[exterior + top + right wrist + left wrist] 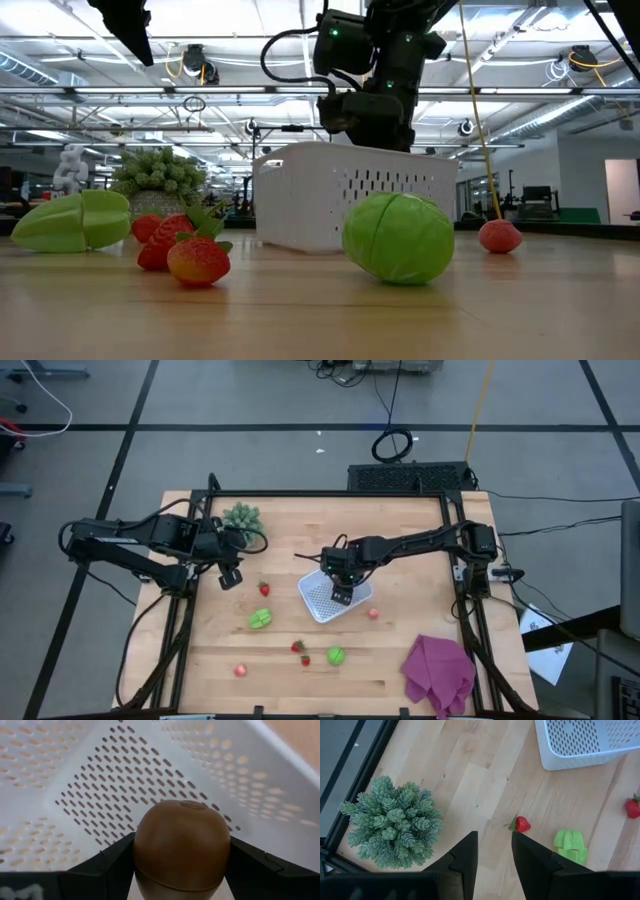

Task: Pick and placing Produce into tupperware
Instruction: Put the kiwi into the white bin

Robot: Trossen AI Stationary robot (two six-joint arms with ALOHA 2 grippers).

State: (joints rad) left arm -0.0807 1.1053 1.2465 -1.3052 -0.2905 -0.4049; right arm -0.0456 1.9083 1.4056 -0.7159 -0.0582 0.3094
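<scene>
From above, the right gripper [343, 593] covers part of the white tupperware [318, 600] near the table's [420, 550] centre, so its floor is partly hidden there, and only the wrist view shows the fingers pinching the brown round piece [181, 849] just over the perforated bottom, with no other piece visible inside. The left gripper [231, 577] hovers at about 9 o'clock from the tupperware, beside the spiky plant [242, 517], fingers [465, 856] slightly parted and holding nothing. Loose on the wood, from 8 to 4 o'clock of the tupperware, lie the green leafy piece [260, 619], green round piece [336, 655], strawberries [300, 650] and pink ball [373, 613].
</scene>
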